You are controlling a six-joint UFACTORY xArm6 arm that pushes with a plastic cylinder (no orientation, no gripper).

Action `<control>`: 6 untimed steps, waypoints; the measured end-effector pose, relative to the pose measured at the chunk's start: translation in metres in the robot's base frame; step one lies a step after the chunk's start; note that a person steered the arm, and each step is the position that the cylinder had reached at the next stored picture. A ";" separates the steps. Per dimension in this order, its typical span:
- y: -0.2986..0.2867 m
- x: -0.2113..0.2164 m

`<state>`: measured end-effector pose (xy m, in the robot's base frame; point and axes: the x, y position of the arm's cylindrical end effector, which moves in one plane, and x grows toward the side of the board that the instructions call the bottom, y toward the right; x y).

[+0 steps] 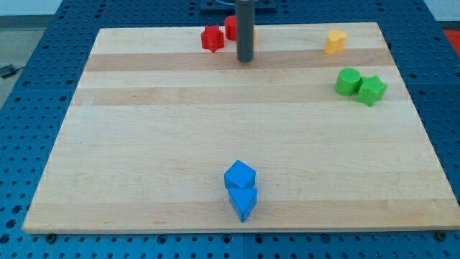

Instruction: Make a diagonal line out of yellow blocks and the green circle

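Observation:
A yellow block (335, 42) sits near the view's top right of the wooden board (144, 144). The green circle (348, 81) lies below it at the right, touching a green star (371, 90) on its right side. My tip (245, 59) rests on the board near the top centre, far to the left of the yellow block and the green circle. The rod hides part of a red block and perhaps something behind it. No other yellow block shows clearly.
A red star (212, 38) and a red round block (231, 27) sit at the top, just left of my rod. Two blue blocks, a cube (239, 175) and a triangle-like one (243, 202), touch each other near the bottom centre.

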<state>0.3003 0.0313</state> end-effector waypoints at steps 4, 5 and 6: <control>0.241 -0.034; 0.228 -0.050; 0.197 -0.049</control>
<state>0.2508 0.2279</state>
